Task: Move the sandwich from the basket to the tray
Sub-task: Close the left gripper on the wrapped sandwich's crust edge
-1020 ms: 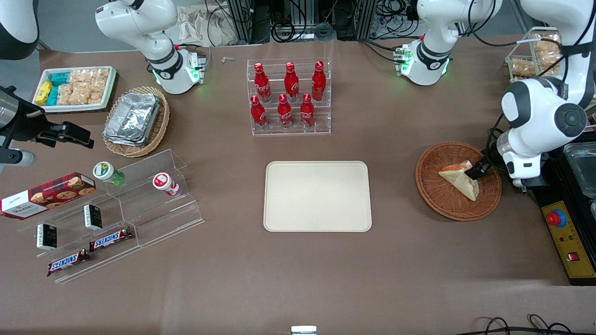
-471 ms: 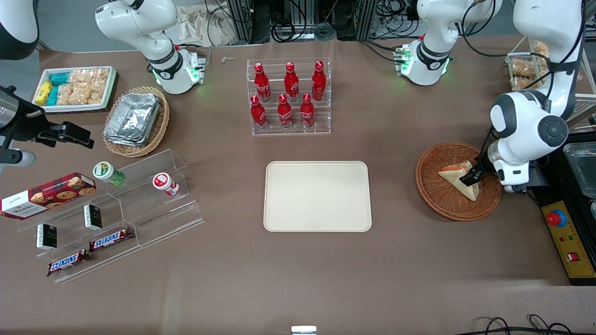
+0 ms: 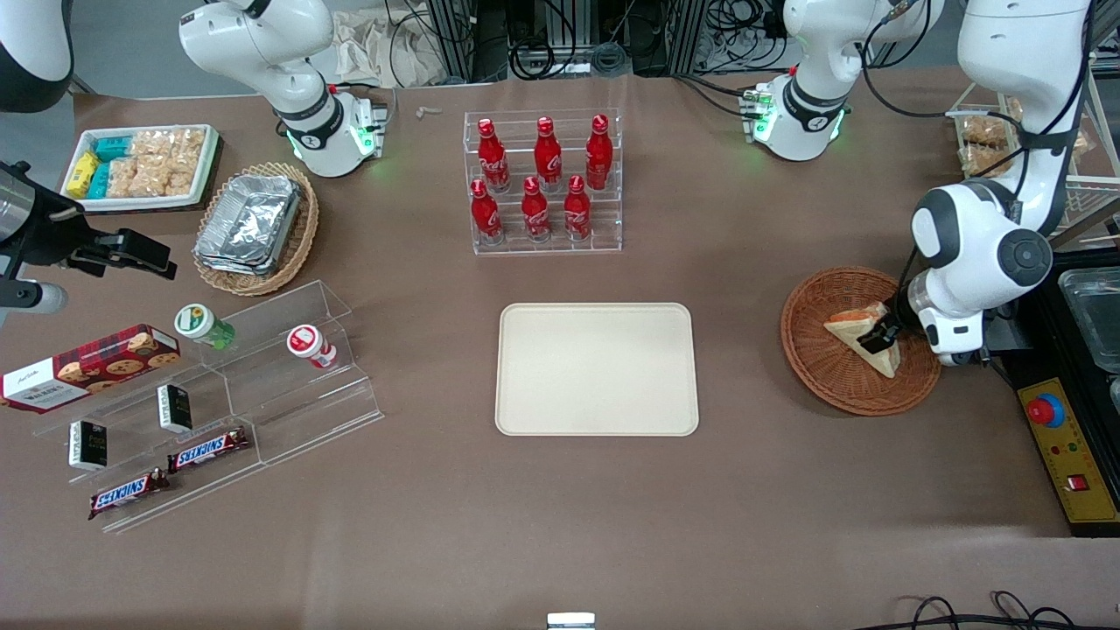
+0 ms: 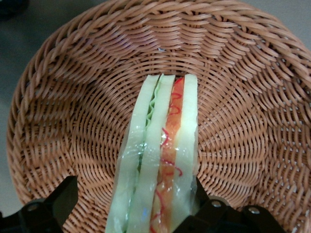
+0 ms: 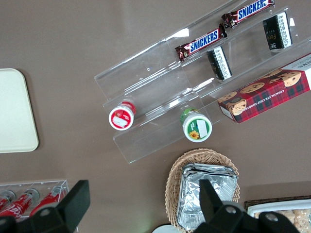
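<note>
One small triangular sandwich wedge [image 4: 158,160] of pale bread, with green and red filling showing on its cut edge, stands on edge in the round reddish-brown woven wicker basket [image 3: 831,376], toward the working arm's end of the counter. The black claw [image 3: 878,333] is down over it with its two fingers [image 4: 53,206] spread wide. One finger sits just beside one bread face; the other stands apart from the opposite face, so nothing is gripped. The wedge looks light, soft and easily crushed, possibly in slippery clear wrap. The best hold is probably a gentle squeeze across the two flat bread faces, near the thick middle. The large plain cream-beige rectangular tray [image 3: 598,368] lies well apart, mid-counter.
</note>
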Available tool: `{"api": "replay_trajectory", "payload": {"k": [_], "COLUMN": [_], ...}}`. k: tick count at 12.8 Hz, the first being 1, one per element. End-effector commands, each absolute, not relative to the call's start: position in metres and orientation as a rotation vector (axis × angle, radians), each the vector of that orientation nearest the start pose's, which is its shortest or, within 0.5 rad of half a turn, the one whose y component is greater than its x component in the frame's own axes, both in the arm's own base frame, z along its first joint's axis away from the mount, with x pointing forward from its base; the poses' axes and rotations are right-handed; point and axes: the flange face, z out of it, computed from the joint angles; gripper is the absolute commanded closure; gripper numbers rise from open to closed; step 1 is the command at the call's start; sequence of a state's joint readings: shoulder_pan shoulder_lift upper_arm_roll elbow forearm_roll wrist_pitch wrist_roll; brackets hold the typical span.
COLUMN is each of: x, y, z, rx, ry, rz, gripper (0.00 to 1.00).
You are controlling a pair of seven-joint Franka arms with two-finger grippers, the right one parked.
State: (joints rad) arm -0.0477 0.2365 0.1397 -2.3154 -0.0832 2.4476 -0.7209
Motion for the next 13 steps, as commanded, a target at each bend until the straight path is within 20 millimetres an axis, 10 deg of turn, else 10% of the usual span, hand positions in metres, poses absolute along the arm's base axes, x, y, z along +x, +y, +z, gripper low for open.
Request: {"api": "replay_trajectory", "payload": {"k": [1,4,10,13], "x": [0.512,0.514,0.515,0.515], "y": [0.045,0.044,0.038,0.036], "z": [0.225,0.220,0.227,0.266], "rx": [-2.822,-2.823,-2.840,-2.869], "ry": [-1.363,-1.376,-1.355,-1.333], "rz": [0.144,0.136,0.136,0.150], "gripper": [0.00,0.11,0.96,1.00]}}
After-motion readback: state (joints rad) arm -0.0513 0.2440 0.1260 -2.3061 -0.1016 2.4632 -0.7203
